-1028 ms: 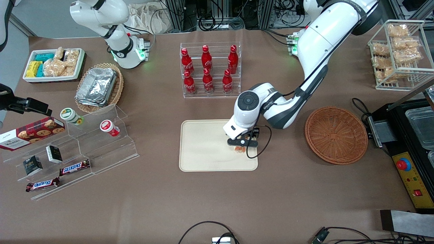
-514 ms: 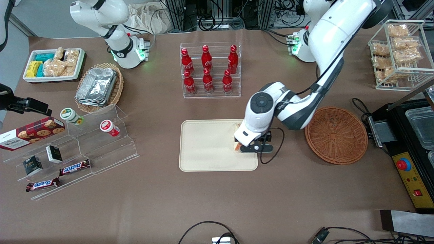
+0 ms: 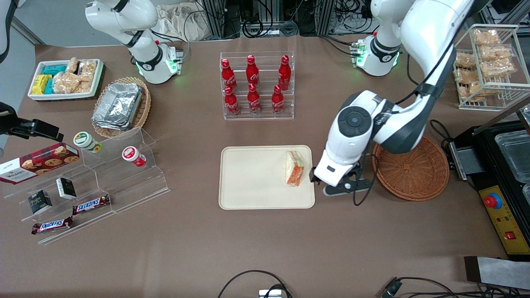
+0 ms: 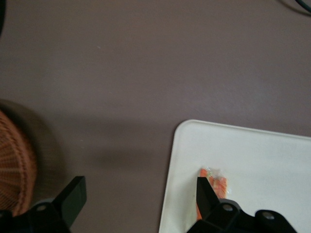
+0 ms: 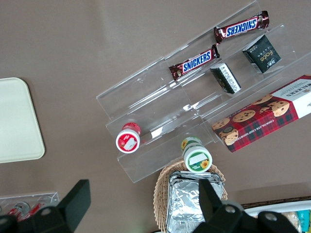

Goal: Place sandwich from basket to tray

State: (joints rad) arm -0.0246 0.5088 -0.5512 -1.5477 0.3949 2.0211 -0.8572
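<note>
My gripper hung empty with its fingers spread over the tabletop between the tray and the basket, while the sandwich lay on the tray just beside me, away from the basket.
</note>
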